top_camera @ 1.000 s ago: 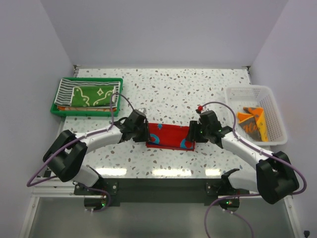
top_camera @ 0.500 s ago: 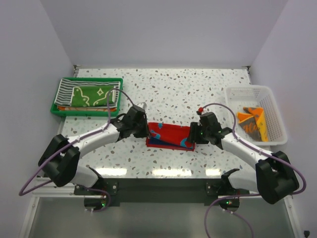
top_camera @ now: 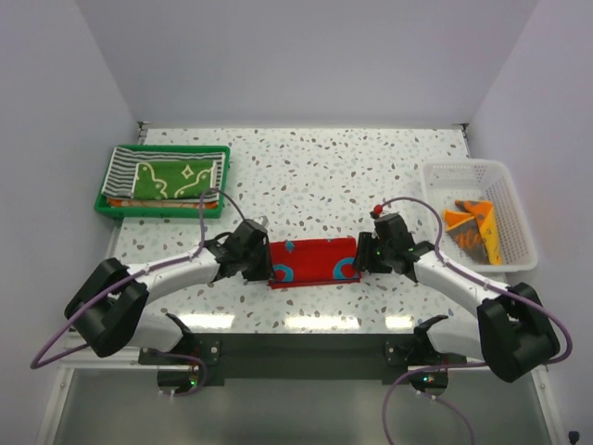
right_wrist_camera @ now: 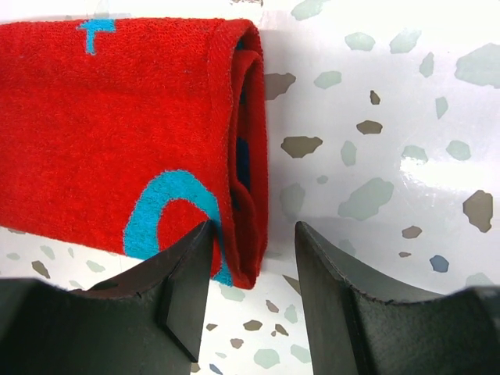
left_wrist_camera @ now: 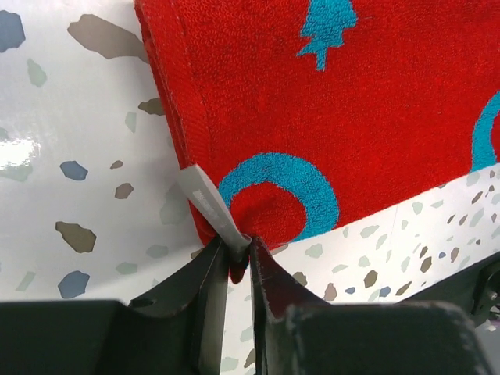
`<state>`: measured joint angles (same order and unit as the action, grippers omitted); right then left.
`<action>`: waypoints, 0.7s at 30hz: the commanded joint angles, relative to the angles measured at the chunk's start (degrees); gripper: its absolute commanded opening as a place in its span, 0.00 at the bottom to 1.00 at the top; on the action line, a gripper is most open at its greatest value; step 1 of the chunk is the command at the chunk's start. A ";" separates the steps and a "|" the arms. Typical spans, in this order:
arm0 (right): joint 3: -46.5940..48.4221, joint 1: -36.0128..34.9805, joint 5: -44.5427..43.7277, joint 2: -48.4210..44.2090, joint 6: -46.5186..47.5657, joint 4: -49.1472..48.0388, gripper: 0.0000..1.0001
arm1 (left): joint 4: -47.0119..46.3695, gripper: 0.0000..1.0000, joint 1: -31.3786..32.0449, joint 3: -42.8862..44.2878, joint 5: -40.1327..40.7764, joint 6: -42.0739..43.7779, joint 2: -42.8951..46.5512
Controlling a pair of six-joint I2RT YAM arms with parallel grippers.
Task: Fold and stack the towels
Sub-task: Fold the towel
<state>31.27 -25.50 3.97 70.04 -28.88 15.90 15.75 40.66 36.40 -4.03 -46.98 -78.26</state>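
Right gripper astride the end of a folded red towel.
The towel (right_wrist_camera: 117, 117) lies on the speckled table (right_wrist_camera: 375, 156), folded in layers, its layered end facing the bare table. A blue ring and a blue mark show on its top face. The gripper (right_wrist_camera: 251, 234) has its jaws apart: one finger over the towel's near edge by the ring, the other over bare table, the towel's corner between them, not clamped.

This looks like a robotics lab cell. Plain pale walls (top_camera: 306, 65) box in a speckled tabletop (top_camera: 371, 158) ahead of the fingers (right_wrist_camera: 344, 312), and a dark mounting bar (top_camera: 306, 357) lies behind them.
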 commanded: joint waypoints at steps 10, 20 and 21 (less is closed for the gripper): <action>7.67 -0.52 4.10 -6.93 1.20 7.39 0.48 | 8.23 0.68 0.73 2.09 3.86 -1.53 11.80; 5.83 -1.22 9.48 -1.67 -1.43 0.80 0.37 | 3.95 0.54 0.82 10.79 1.93 3.83 8.14; 4.52 -1.22 9.48 -0.88 -1.61 0.02 0.36 | 3.07 0.48 0.82 10.62 1.14 3.83 5.34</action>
<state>37.21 -26.59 11.57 67.40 -29.12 19.46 22.52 41.30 45.52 -0.64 -45.43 -68.12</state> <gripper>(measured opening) 0.363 0.519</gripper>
